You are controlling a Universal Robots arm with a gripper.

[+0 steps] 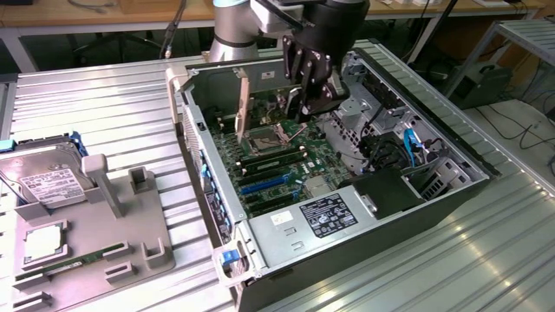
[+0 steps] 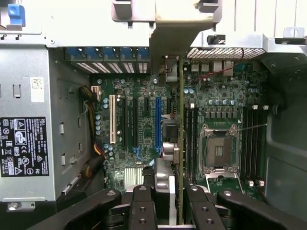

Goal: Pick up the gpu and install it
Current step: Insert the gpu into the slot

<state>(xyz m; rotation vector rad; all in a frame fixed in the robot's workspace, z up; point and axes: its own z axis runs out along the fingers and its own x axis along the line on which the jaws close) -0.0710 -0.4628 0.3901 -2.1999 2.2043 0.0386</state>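
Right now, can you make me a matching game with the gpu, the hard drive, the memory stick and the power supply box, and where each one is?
Things:
1. gpu
2. hard drive
3. memory stick
4. power supply box

Places:
A. lying flat, low on the grey holder
B. fixed inside the computer case, black label showing
C. held in the gripper above the motherboard
D. on the grey holder, white label up

Pairs: 1-C, 2-D, 3-A, 4-B
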